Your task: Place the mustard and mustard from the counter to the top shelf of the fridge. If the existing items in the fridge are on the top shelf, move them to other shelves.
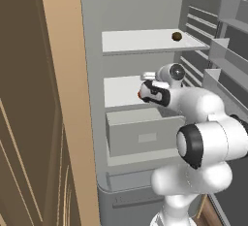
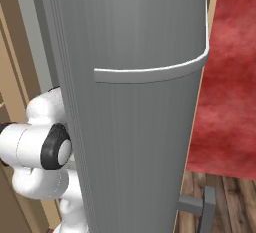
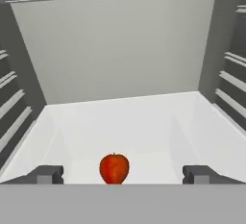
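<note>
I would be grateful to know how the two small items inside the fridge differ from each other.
The red ball is bright orange-red; the brown lump is dark brown. The red ball sits on the middle shelf beyond the open gripper's fingertips; the brown lump rests on the top shelf. Both are small and rounded.

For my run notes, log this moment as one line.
end effector: open, nothing held | apple: on middle shelf, beyond fingertips | brown lump: on top shelf
</note>
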